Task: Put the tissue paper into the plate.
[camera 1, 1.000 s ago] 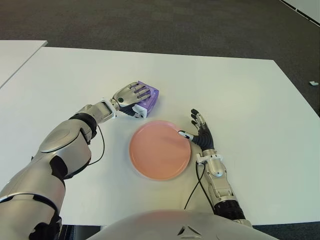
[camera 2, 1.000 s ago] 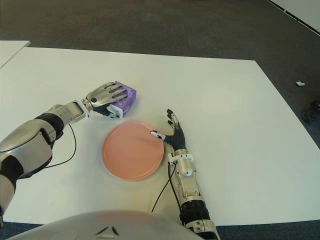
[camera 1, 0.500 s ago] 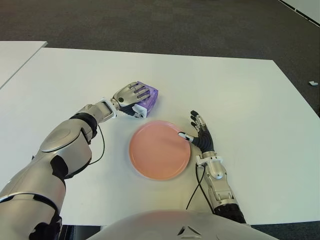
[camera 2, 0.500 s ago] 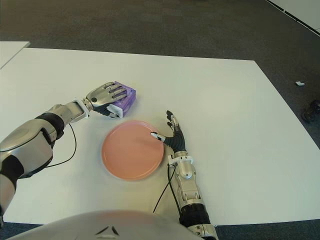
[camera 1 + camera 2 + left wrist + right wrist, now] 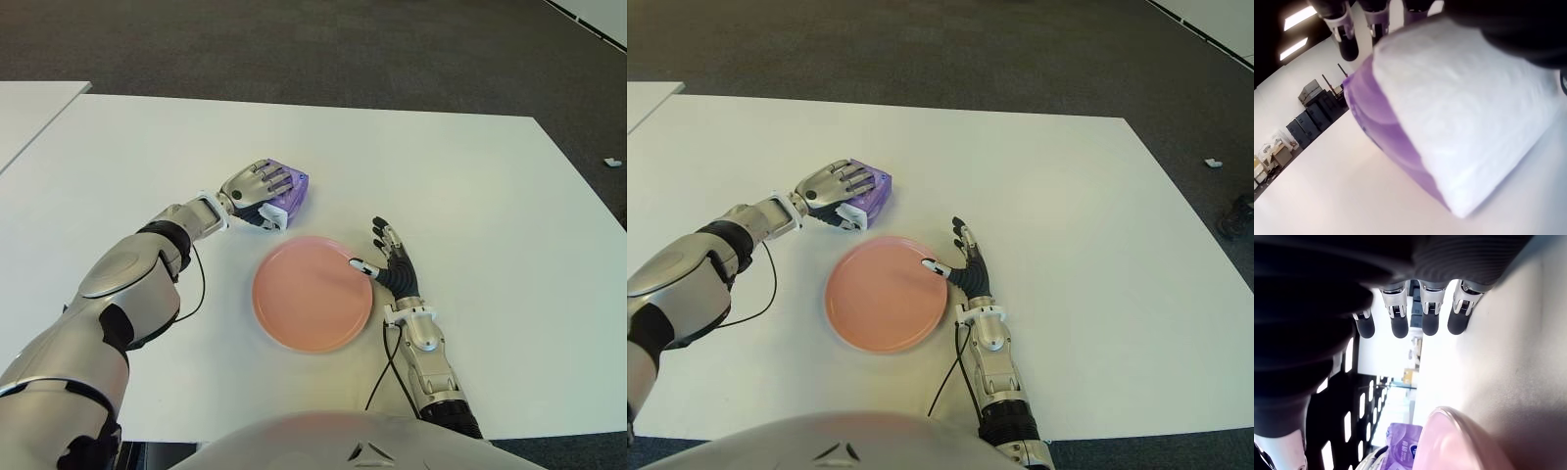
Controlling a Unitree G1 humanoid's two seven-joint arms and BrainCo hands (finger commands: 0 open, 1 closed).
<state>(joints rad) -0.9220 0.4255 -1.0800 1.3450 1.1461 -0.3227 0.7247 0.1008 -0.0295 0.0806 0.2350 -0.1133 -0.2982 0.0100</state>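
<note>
Tissue paper, a soft purple-and-white plastic-wrapped pack, lay on the white rectangular table, just beyond the far-left rim of the round salmon-pink plate and not touching it. Your robot's left hand covered the pack from above and from the left; its fingers were spread over the top of the pack and the thumb pressed against the near side, but the hand was not yet gripping the pack. In the left wrist view you saw the same pack close up: a white face with a translucent purple edge, with dark fingertips reaching past its far edge. The pack was resting on the table.

The plate was empty and sat flat on the table, near the front edge and roughly in front of the robot's torso.

Your right hand showed just beside the right rim of the plate, palm facing left toward the plate, with the fingers extended and spread and holding nothing; the thumb tip reached over the plate's rim. In the right wrist view the four straight fingers pointed away over the table, the pink plate rim showed below them, and the purple pack appeared farther off.

Grey carpet surrounded the table.
</note>
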